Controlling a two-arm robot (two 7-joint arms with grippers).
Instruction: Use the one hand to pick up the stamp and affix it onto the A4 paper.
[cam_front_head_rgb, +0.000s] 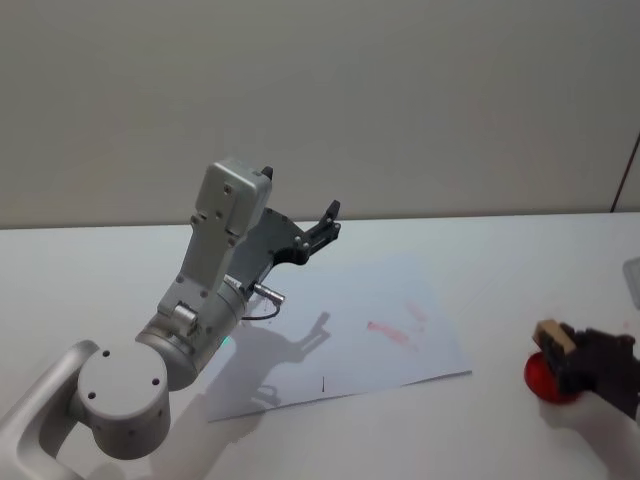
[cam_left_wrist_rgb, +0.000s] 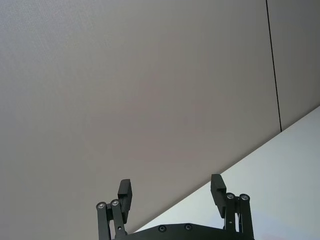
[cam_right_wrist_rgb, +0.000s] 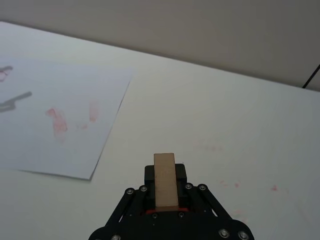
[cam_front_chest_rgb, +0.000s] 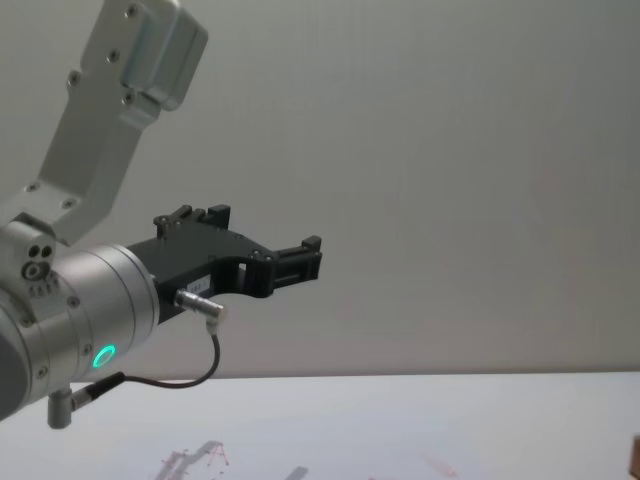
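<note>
The stamp (cam_front_head_rgb: 551, 334), a small light-brown wooden block, is held in my right gripper (cam_front_head_rgb: 558, 346) at the table's front right, just above a round red object (cam_front_head_rgb: 545, 381). In the right wrist view the stamp (cam_right_wrist_rgb: 165, 180) stands upright between the black fingers of the right gripper (cam_right_wrist_rgb: 165, 192). The A4 paper (cam_front_head_rgb: 370, 285) lies flat mid-table to the left of that gripper, with faint red-pink marks near its right side; it also shows as a white sheet (cam_right_wrist_rgb: 60, 95). My left gripper (cam_front_head_rgb: 330, 218) hangs raised above the paper's far left part, open and empty (cam_left_wrist_rgb: 171, 187).
The left arm's silver wrist (cam_front_chest_rgb: 90, 310) with a green light, a plug and a looping black cable reaches over the table's left half. A grey object (cam_front_head_rgb: 633, 282) sits at the right edge. The white table (cam_right_wrist_rgb: 225, 120) lies bare between paper and right gripper.
</note>
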